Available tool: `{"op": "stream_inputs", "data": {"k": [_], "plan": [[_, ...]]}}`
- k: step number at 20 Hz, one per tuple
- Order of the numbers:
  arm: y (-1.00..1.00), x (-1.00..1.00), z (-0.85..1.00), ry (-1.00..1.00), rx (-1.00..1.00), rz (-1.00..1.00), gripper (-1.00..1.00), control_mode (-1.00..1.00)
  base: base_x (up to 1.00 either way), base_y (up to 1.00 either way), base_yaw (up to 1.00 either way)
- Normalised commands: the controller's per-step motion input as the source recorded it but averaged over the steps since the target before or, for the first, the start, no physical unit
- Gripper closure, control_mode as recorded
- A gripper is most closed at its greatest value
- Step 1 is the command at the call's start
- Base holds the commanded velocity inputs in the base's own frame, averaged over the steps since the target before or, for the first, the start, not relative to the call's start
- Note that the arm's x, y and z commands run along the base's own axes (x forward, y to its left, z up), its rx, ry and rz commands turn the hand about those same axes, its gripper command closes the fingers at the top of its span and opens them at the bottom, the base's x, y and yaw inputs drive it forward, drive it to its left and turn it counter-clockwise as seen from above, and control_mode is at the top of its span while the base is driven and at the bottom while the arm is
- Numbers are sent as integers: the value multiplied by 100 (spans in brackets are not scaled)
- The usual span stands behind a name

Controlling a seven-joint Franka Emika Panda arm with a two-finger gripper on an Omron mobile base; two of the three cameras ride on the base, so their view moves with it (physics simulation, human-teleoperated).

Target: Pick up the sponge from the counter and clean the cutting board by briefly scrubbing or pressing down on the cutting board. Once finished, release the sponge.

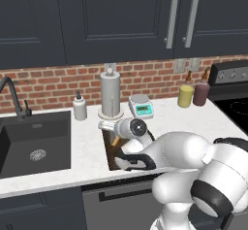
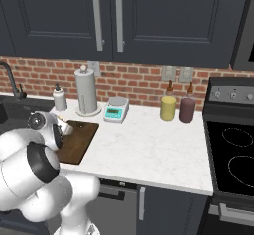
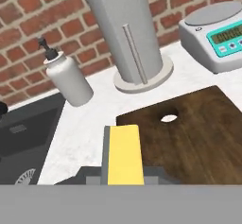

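The gripper (image 3: 124,178) is closed on the sponge (image 3: 124,154), which stands upright between the jaws with its yellow body facing the hand camera and its grey-green scrub face along one side. The sponge is held over the corner of the cutting board (image 3: 189,138) nearest the sink (image 1: 34,141); whether it touches the wood cannot be determined.

The cutting board lies flat on the counter (image 2: 149,149), just beside the sink, with its round hole (image 3: 168,118) near the short edge facing the brick wall.

Along the back edge of the counter stand a white soap dispenser (image 3: 70,79), a paper towel holder (image 3: 127,34) and a kitchen scale (image 3: 220,36). Further along the back edge, towards the stove (image 2: 233,154), stand a yellow jar (image 2: 167,107) and a dark red jar (image 2: 187,109), just beside each other.
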Motion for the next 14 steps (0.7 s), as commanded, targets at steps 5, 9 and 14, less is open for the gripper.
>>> {"op": "stream_inputs", "data": {"k": [5,9,14], "plan": [[-60,4,0,24,0,-8,100,-100,0,0,0],[-81,-1,0,22,0,-13,100,-100,0,0,0],[-100,-5,0,17,0,-19,100,-100,0,0,0]]}}
